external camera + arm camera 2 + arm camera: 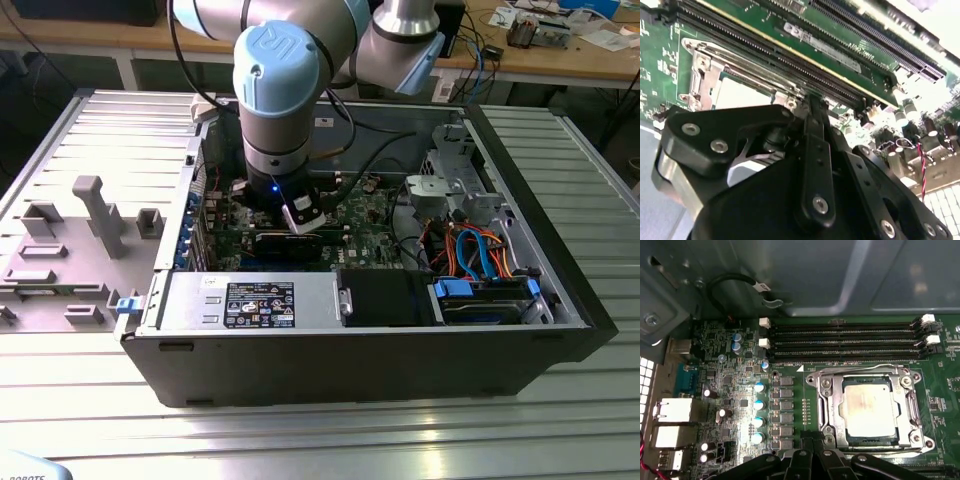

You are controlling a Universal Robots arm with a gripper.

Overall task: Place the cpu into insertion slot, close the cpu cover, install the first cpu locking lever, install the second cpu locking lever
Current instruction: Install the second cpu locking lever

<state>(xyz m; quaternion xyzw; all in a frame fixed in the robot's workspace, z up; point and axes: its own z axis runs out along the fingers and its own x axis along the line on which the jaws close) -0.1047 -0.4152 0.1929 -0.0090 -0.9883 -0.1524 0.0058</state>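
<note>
The cpu point(870, 407) lies flat in the insertion slot point(816, 381) on the green board, its dull silver top showing through the window of the cpu cover point(833, 405), which is folded down around it. Thin wire levers run along the socket's edges point(860, 369). My gripper point(813, 436) is shut, with its black tips at the socket's edge, just beside one corner of the cover. In the second wrist view my gripper point(812, 102) sits next to the cpu point(740, 92) and the cover point(705, 75). In the exterior view my gripper point(300, 218) reaches down into the open computer case.
Long black memory slots point(840, 340) run beside the socket. Capacitors point(759, 405) and rear ports point(675, 410) stand on the other side. The grey case wall point(840, 275) and a black cable point(735, 280) rise behind. A power supply point(260, 300) and drive cage point(480, 260) flank the board.
</note>
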